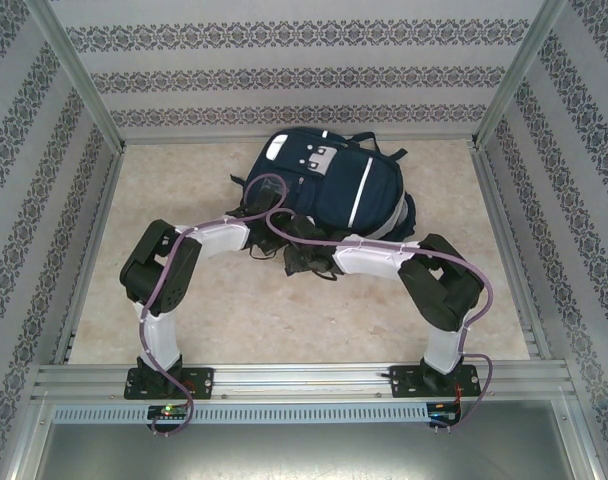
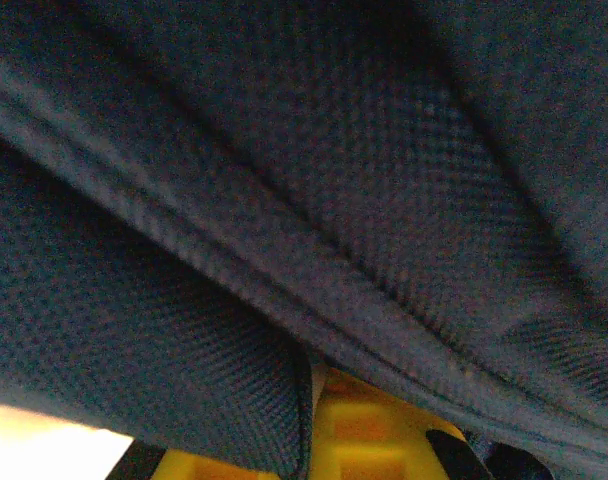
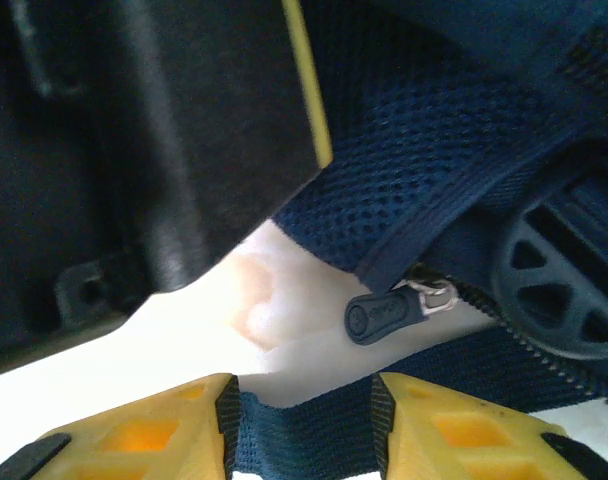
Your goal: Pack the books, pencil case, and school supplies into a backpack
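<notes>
The navy backpack (image 1: 334, 185) lies flat at the back middle of the table, white stripes up. My left gripper (image 1: 272, 205) is at its near left edge, and in the left wrist view this gripper (image 2: 306, 445) is shut on a fold of the backpack's fabric (image 2: 284, 250), which covers the lens. My right gripper (image 1: 298, 258) sits at the pack's near edge. In the right wrist view a navy webbing strap (image 3: 304, 435) spans the gap between the right gripper's (image 3: 304, 425) yellow pads, touching both. A dark zipper pull (image 3: 384, 315) hangs just beyond. Books, pencil case and school supplies are out of view.
Patterned walls and metal rails enclose the beige table (image 1: 284, 320) on three sides. A round black plastic part (image 3: 564, 285) sits on the right of the right wrist view. A dark bulky body (image 3: 134, 130) looms close at its upper left.
</notes>
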{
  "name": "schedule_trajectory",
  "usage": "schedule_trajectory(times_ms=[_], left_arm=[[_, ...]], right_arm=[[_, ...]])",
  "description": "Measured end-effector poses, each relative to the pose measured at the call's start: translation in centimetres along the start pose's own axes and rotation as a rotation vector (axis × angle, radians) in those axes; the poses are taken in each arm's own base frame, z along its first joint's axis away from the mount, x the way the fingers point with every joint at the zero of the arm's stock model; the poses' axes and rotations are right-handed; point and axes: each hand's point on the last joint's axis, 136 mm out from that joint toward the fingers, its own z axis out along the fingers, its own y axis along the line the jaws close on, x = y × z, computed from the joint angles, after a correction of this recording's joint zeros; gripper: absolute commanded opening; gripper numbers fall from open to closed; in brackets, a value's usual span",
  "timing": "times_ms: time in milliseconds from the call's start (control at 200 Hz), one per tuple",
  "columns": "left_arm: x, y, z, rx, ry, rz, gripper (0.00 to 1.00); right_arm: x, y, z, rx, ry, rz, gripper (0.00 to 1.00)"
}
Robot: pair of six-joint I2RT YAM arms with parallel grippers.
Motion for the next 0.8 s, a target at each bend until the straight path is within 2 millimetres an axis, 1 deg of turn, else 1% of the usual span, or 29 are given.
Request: schedule_trajectory(times_ms=[145, 220, 305, 530, 714, 799], left_arm=[[-0.3, -0.3, 0.1, 0.004, -0.003, 0.008, 0.0], [-0.3, -0.3, 0.1, 0.004, -0.003, 0.012, 0.0], [-0.3, -0.3, 0.1, 0.003, -0.002, 0.012, 0.0], [-0.2, -0.2, 0.2, 0.003, 0.006, 0.011, 0.0], [-0.2, -0.2, 0.2, 0.004, 0.006, 0.01, 0.0], [-0.2, -0.2, 0.2, 0.004, 0.006, 0.007, 0.0]], right_arm=[[-1.3, -0.9, -0.1, 0.007, -0.017, 0.017, 0.43], [-2.0, -1.3, -0.2, 0.007, -0.03, 0.023, 0.41], [-2.3, -1.6, -0.2, 0.011, -0.033, 0.024, 0.38], [-2.0, -1.5, 0.1, 0.011, -0.024, 0.042, 0.33], [-1.0, -2.1, 1.7, 0.042, 0.004, 0.1, 0.33], [-0.8, -2.2, 2.2, 0.053, 0.003, 0.132, 0.33]])
